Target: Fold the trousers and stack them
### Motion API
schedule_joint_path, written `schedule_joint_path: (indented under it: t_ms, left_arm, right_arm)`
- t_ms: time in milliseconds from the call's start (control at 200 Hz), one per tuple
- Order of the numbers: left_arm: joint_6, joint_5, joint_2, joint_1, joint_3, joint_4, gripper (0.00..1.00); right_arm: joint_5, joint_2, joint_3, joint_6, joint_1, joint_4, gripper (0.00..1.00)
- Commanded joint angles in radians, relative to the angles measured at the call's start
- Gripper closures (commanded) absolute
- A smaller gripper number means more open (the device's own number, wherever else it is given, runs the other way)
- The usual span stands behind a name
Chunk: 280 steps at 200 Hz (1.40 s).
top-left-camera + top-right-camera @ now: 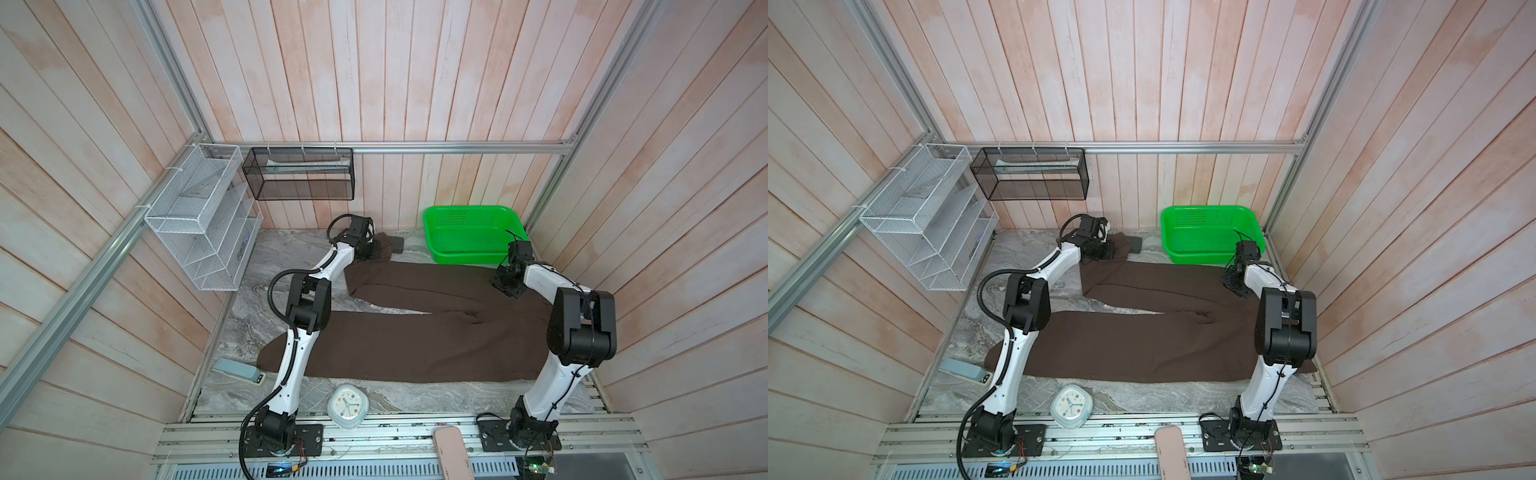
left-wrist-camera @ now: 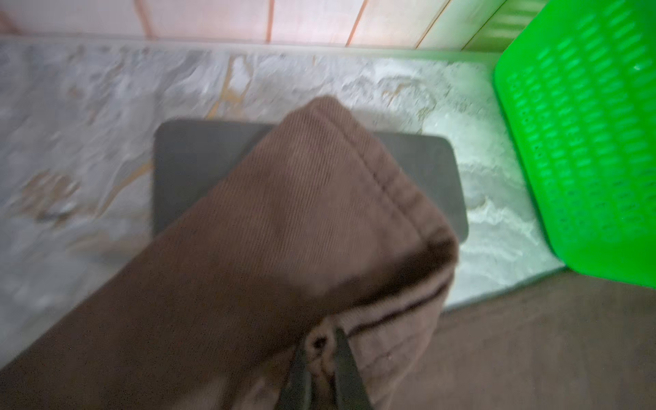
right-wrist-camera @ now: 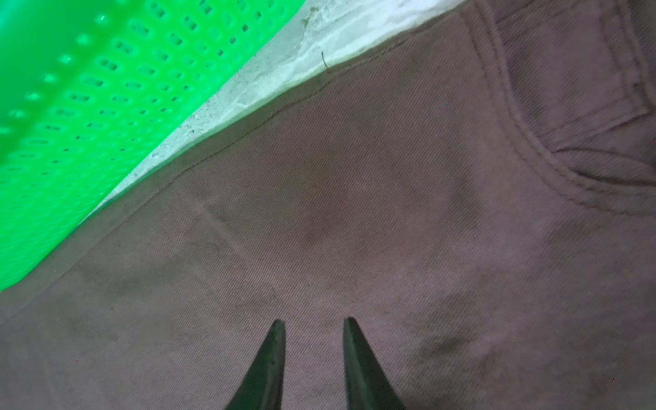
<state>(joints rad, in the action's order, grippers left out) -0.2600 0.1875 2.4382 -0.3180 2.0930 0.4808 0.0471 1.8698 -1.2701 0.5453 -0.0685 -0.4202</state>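
Observation:
The dark brown trousers lie spread on the marble table in both top views, waist to the right and both legs running left. My left gripper is shut on the hem of the far leg, pinching a fold of cloth. That raised hem hangs over a dark grey case. My right gripper is open just over the waist cloth near a pocket seam, with nothing between its fingers.
A green basket stands at the back right, close to the trousers' far edge. The grey case lies by the back wall. A white clock and a pale blue box-like thing sit near the front.

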Motion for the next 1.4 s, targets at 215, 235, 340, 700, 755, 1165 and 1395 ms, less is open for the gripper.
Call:
schedule_joint_path:
  t_ms: [215,235,340,700,755,1165,1395]
  left_arm:
    - [-0.333,-0.268,-0.644,0.17,-0.723,-0.32,1.0]
    - [-0.348,-0.276,-0.668,0.183,-0.75,-0.322,1.0]
    - [-0.406,-0.307,-0.761,0.255,-0.857,-0.321,1.0]
    - [-0.452,-0.364,-0.831,0.435,-0.892,-0.189,1.0]
    - [-0.443,-0.368,-0.825,0.443,-0.887,-0.168,1.0]
    - [-0.367,-0.355,-0.861,0.453,-1.023,-0.04,0.95]
    - [-0.316,-0.356,-0.921,0.458,-0.992,-0.027,0.48]
  right_arm:
    - [-0.012,-0.039,0.041,-0.002,0.011,-0.008,0.7]
    - [-0.013,-0.038,0.043,0.0,0.014,-0.008,0.7]
    - [-0.011,-0.03,0.051,-0.002,0.015,-0.007,0.7]
    - [0.03,0.084,0.008,-0.022,0.015,-0.02,0.7]
    - [0.044,0.104,-0.008,-0.025,0.014,-0.03,0.7]
    - [0.063,0.129,-0.009,-0.033,-0.005,-0.041,0.69]
    - [0.056,0.102,-0.023,-0.042,-0.006,-0.056,0.7]
